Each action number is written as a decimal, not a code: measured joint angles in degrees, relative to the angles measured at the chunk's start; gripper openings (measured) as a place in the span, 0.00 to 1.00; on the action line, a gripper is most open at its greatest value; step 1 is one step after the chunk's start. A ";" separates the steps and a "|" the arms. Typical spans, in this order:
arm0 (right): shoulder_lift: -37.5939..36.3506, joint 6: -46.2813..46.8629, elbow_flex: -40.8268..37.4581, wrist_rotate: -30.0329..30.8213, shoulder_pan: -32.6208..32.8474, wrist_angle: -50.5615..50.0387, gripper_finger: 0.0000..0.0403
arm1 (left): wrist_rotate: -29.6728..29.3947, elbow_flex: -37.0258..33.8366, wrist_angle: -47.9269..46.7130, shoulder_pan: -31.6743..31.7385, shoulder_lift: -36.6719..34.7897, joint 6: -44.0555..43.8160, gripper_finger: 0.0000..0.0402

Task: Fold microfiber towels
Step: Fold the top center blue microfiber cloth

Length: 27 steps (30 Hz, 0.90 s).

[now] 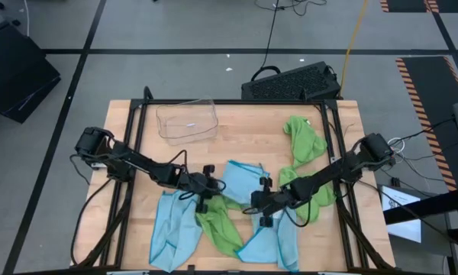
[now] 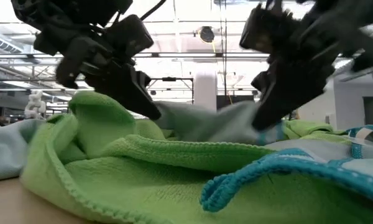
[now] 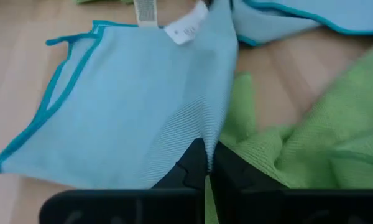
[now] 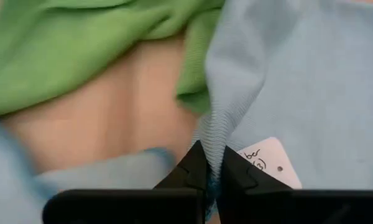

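Two fingers (image 3: pixel 196 163) (each arm) pinching blue towel (image 1: pixel 240 181)

A wooden table (image 1: pixel 347 126) stands on grey floor (image 1: pixel 175 27) crossed by dark lines. Beyond the table lies a black case (image 1: pixel 290 81); striped hazard tape (image 1: pixel 421 92) runs right of it. Ceiling beams, perhaps, show overhead.

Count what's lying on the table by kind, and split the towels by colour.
Light blue towels: 3
Lime green towels: 2, perhaps 3, since the right-hand heap may be two cloths
Clear plastic tray: 1
Total: 6, perhaps 7
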 joint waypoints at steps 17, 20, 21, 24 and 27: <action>-8.33 4.05 -1.31 8.32 -4.17 -14.75 0.02 | -3.22 0.04 7.29 10.60 -2.47 5.76 0.02; -8.29 4.51 -2.39 9.98 -4.73 -14.37 0.02 | -1.69 0.04 7.14 12.16 -2.13 4.79 0.04; -8.31 4.85 -2.64 9.84 -5.10 -14.31 0.02 | -1.36 0.04 7.17 12.41 -2.10 4.70 0.04; -8.31 5.56 -3.33 9.76 -6.01 -14.16 0.02 | -1.15 0.04 8.43 12.83 -2.10 4.71 0.02; -8.29 5.58 -3.34 9.54 -6.40 -13.86 0.02 | -1.24 0.04 10.09 12.96 -2.10 4.29 0.02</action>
